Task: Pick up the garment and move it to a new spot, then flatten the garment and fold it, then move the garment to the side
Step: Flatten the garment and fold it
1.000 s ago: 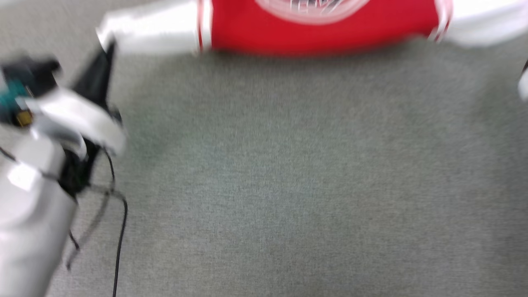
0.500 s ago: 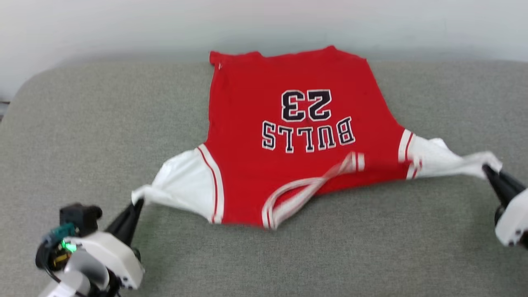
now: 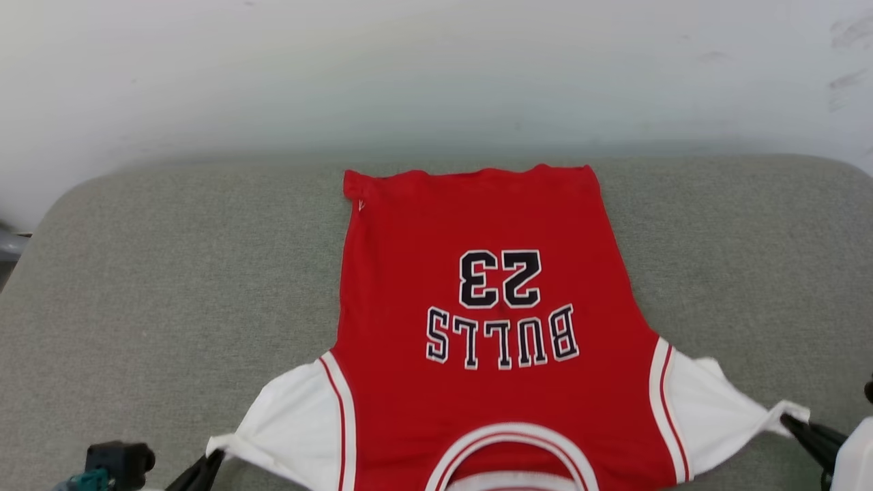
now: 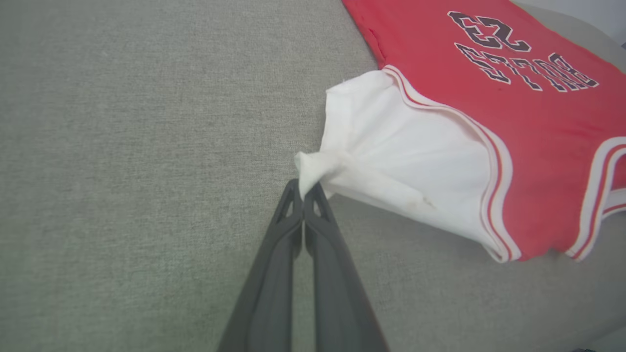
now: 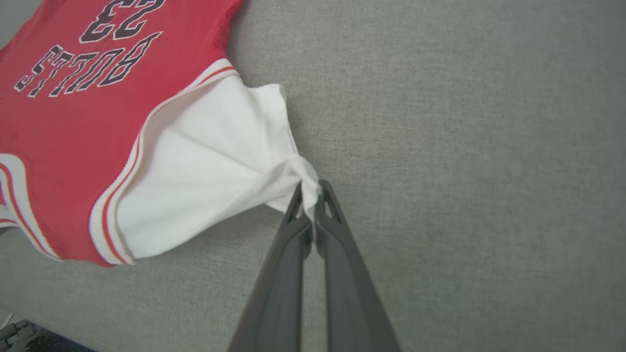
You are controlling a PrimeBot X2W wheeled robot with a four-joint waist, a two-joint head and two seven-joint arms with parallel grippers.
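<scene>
The garment [image 3: 491, 225], a red jersey with white sleeves and upside-down "BULLS 23" lettering, lies spread on the grey cushion with its hem toward the far wall and its collar at the near edge. My left gripper [image 4: 303, 188] is shut on the tip of the garment's white left sleeve [image 4: 391, 156]; it also shows at the bottom left of the head view [image 3: 211, 458]. My right gripper [image 5: 308, 188] is shut on the tip of the white right sleeve [image 5: 205, 156], low at the right in the head view [image 3: 790, 421]. Both sleeves are pulled taut outward.
The grey fabric cushion [image 3: 170, 286] runs wide to either side of the jersey, with rounded far corners. A pale wall [image 3: 436, 75] stands right behind it. The cushion's near edge [image 5: 29, 313] shows at the lower left of the right wrist view.
The head camera has tilted up, so most of the jersey and the wall came into view. The collar band, twisted across the chest half a second ago, now lies in a smooth curve.
</scene>
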